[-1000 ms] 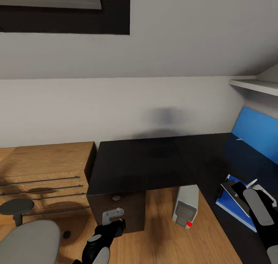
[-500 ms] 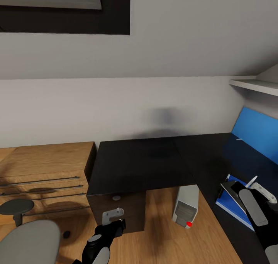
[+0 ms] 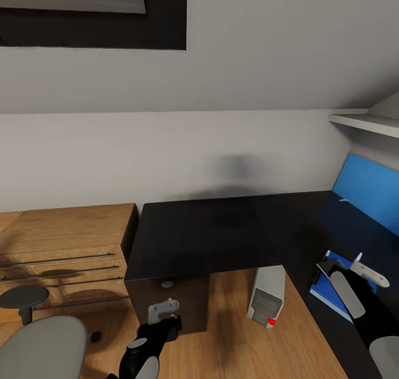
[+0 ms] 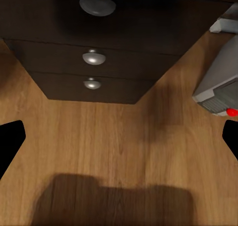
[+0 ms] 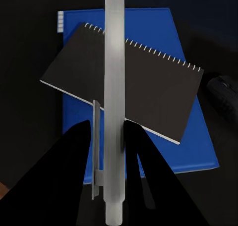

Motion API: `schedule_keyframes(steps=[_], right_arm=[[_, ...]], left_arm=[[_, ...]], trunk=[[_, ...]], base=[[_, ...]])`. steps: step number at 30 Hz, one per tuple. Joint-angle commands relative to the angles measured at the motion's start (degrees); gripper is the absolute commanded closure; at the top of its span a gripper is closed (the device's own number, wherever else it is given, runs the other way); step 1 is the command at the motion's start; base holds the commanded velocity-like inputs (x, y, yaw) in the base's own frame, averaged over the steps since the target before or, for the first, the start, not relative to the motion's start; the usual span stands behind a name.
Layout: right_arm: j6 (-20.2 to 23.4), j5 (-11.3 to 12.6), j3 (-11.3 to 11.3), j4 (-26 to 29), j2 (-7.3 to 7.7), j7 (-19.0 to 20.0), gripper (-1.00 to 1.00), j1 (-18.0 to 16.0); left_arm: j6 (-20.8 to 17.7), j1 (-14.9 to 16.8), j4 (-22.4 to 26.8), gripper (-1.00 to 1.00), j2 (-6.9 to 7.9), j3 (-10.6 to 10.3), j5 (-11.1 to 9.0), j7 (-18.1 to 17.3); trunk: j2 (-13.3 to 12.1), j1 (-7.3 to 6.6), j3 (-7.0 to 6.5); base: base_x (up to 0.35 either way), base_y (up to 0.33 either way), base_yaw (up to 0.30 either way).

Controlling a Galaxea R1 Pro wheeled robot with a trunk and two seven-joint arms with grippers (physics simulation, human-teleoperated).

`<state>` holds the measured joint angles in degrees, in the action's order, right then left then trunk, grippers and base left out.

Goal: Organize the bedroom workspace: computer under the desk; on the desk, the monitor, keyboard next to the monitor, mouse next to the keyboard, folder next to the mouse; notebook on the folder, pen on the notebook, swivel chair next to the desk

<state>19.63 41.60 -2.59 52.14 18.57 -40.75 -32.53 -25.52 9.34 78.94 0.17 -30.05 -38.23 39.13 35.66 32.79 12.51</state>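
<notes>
Black tabletop (image 3: 221, 229) already carries the folder (image 5: 148, 151) with the notebook (image 5: 148, 92) stacked; right gripper (image 5: 106, 137) clenches the pen (image 5: 114, 87) above it, placement pending; left gripper (image 4: 119, 137) spread, empty.

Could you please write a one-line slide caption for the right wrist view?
Right gripper holds the white pen above the black notebook lying askew on the blue folder.

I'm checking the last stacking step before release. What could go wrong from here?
The pen is round and clamped in the right gripper above the notebook; dropped from a height, it may roll off. The notebook lies skewed on the folder, though with ample flat surface, and the mouse sits close by.
</notes>
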Motion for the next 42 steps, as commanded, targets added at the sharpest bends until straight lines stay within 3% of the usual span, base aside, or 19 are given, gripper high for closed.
schedule_keyframes(steps=[1,10,12,15,16,19,20,23,25,31,42], right_arm=[[0.4,0.1,0.0,-0.5,0.05,-0.1,1.00,-0.4],[0.4,-3.3,0.0,-7.8,0.38,4.3,1.00,-5.1],[0.3,-5.9,0.0,-12.3,0.41,5.8,1.00,-8.4],[0.3,-6.9,0.0,-13.9,0.47,6.0,1.00,-10.4],[0.4,-8.6,0.0,-16.6,0.77,6.1,1.00,-13.4],[0.5,-10.3,0.0,-20.0,1.63,6.3,1.00,-16.7],[0.5,-11.2,0.0,-22.9,2.19,6.7,1.00,-19.4],[0.5,-11.8,0.0,-27.6,2.94,8.1,1.00,-23.1],[0.5,-12.6,0.0,-34.4,4.54,11.5,1.00,-27.4],[0.5,-12.6,-0.2,-39.8,5.37,15.9,1.00,-29.0],[0.1,-12.7,-0.2,-49.3,5.04,23.2,1.00,-29.3]], left_arm=[[-0.1,0.1,0.1,-1.00,0.03,-0.4,-0.4,0.5],[0.8,0.1,-0.6,-1.00,0.05,-2.0,-0.4,0.5],[0.9,0.1,-1.0,-1.00,0.02,-2.1,-0.3,0.4],[0.9,0.1,-1.1,-1.00,0.01,-2.1,-0.3,0.4],[0.9,0.1,-1.1,-1.00,0.01,-2.1,-0.3,0.4],[1.0,0.1,-1.1,-1.00,0.01,-2.1,-0.3,0.4],[1.0,0.1,-1.1,-1.00,0.01,-2.1,-0.3,0.5],[1.0,0.1,-1.2,-1.00,0.01,-2.2,-0.3,0.5],[1.1,0.1,-1.2,-1.00,0.01,-2.2,-0.3,0.4],[1.1,0.1,-1.2,-1.00,0.01,-2.2,-0.3,0.4],[1.1,0.1,-2.0,-1.00,-0.09,-2.3,-0.3,0.4]], trunk=[[0.1,0.02,0.10],[0.1,0.02,0.10],[0.1,0.02,0.10],[0.1,0.02,0.10],[0.1,0.02,0.10],[0.1,0.02,0.10],[0.1,0.02,0.10],[0.1,0.02,0.10],[0.1,0.02,0.10],[0.1,0.02,0.10],[0.1,0.02,0.10]], base=[[0.000,0.000,0.000],[0.000,0.000,0.000],[0.000,0.000,0.000],[0.000,0.000,0.000],[0.000,0.000,0.000],[0.000,0.000,0.000],[0.000,0.000,0.000],[0.000,0.000,0.000],[0.000,0.000,0.000],[0.000,0.000,0.000],[0.000,0.000,0.000]])
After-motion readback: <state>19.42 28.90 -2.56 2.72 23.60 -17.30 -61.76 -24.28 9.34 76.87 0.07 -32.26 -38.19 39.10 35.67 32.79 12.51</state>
